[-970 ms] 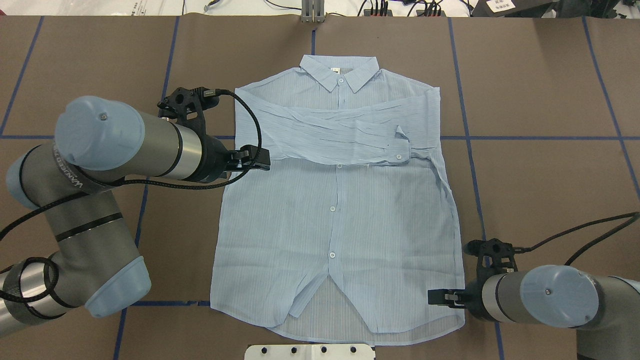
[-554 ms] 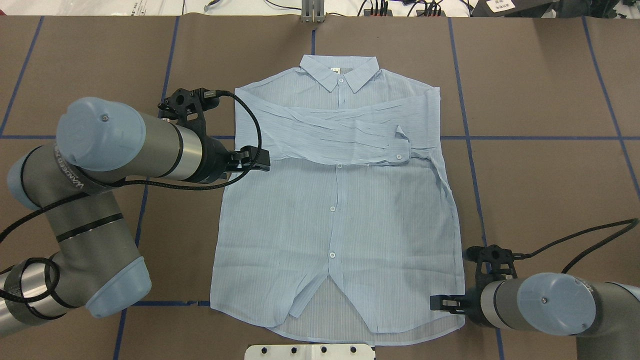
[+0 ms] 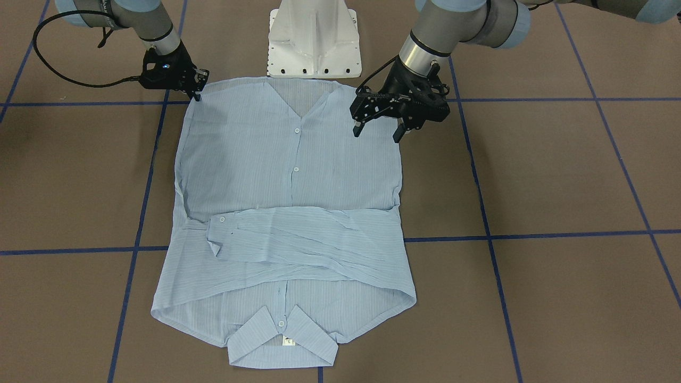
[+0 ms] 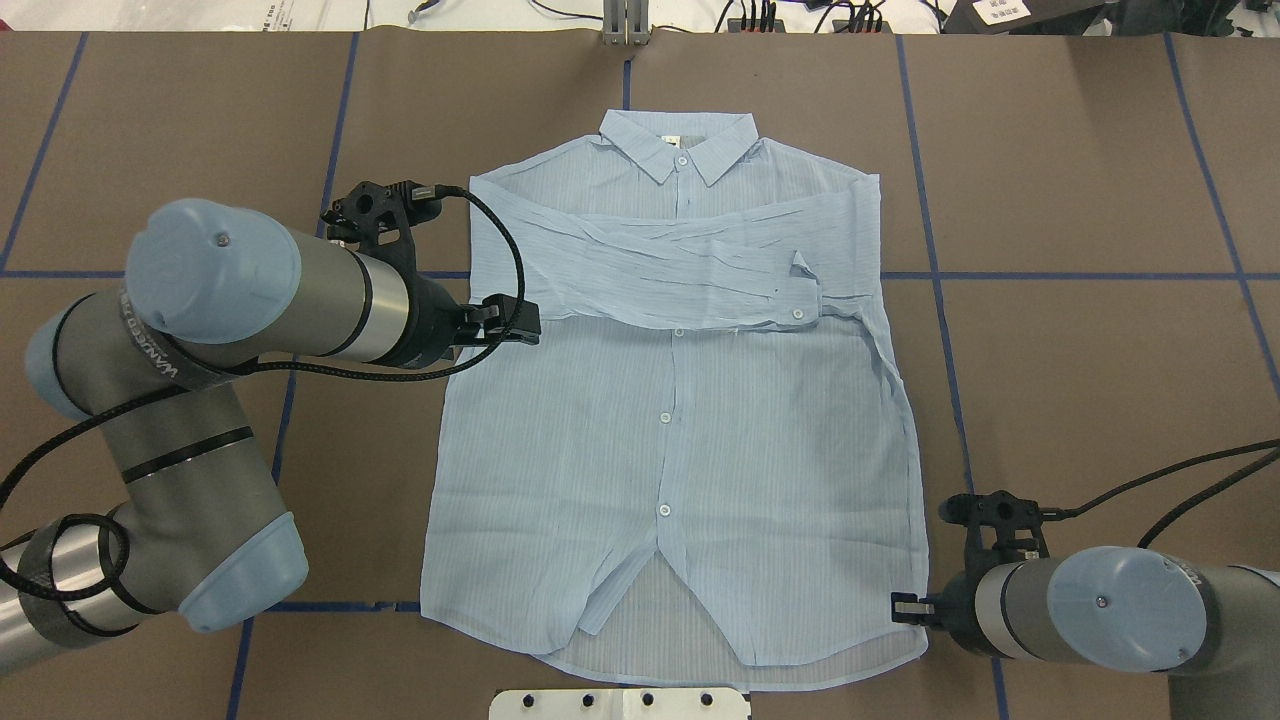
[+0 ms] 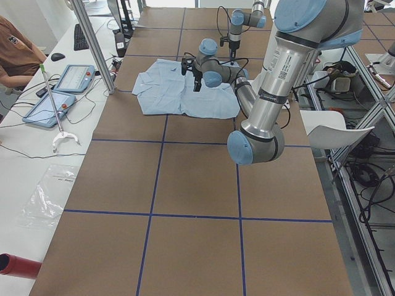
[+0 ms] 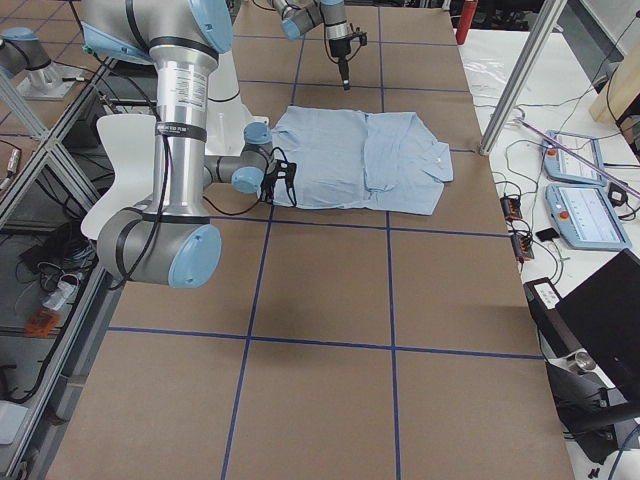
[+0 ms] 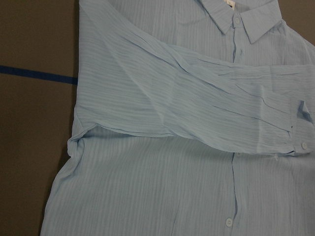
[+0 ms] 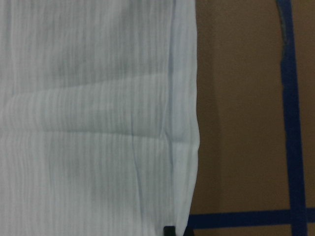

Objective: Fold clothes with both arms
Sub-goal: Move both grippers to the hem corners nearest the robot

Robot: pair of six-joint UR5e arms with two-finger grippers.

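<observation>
The light-blue striped shirt (image 4: 680, 430) lies flat, buttoned side up, collar at the far side, one sleeve folded across the chest; it also shows in the front view (image 3: 292, 175). My left gripper (image 4: 525, 322) is open and empty above the shirt's left side near the sleeve fold, its fingers spread in the front view (image 3: 376, 133). The left wrist view shows the folded sleeve and cuff (image 7: 172, 147). My right gripper (image 4: 905, 607) looks shut, its tip at the shirt's near right hem corner (image 3: 198, 96). The right wrist view shows the flat shirt edge (image 8: 182, 123) and one dark fingertip (image 8: 170, 230).
The white pedestal base (image 3: 314, 42) stands just behind the hem. Blue tape lines (image 4: 1080, 275) cross the brown table. In the left view, tablets (image 5: 62, 80), a metal post (image 5: 92, 43) and a seated person (image 5: 12, 43) are beyond the far edge.
My right gripper has closed most of the way at the shirt's edge. The left arm shifted slightly. The shirt has not moved.
</observation>
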